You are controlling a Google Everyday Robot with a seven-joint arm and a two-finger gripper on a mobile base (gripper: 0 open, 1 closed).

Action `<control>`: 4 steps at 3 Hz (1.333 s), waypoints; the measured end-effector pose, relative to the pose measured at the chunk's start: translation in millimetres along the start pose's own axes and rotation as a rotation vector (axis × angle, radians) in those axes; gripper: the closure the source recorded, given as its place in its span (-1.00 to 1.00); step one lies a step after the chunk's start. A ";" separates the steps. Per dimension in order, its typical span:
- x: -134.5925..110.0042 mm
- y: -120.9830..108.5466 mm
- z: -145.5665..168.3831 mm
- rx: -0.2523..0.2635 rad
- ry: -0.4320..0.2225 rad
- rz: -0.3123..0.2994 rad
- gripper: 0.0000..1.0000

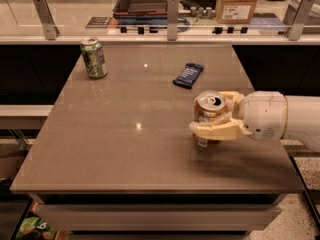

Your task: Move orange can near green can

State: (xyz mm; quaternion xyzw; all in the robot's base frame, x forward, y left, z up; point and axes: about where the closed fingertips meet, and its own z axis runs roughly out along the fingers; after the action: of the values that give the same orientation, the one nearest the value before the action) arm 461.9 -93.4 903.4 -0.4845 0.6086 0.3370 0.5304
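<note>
The orange can (210,110), orange-gold with a silver top and open pull-tab, is at the right of the grey table (115,144). My gripper (208,118) reaches in from the right on a white arm and is shut on the orange can, one cream finger on each side. The can seems to sit slightly above the tabletop, with a shadow beneath it. The green can (94,58) stands upright at the table's far left corner, well apart from the orange can.
A dark blue snack packet (188,75) lies flat at the far middle of the table, between the two cans. Behind the table runs a counter with metal posts (172,16), a dark tray (142,3) and a cardboard box (236,4).
</note>
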 end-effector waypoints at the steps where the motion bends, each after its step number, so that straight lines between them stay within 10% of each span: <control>1: -17.9 -31.3 4.6 0.048 0.010 0.023 1.00; 4: -75.9 -103.8 73.9 0.196 0.078 0.079 1.00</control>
State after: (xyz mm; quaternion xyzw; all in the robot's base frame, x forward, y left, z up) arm 581.5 -39.0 972.4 -0.4189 0.6772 0.2776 0.5375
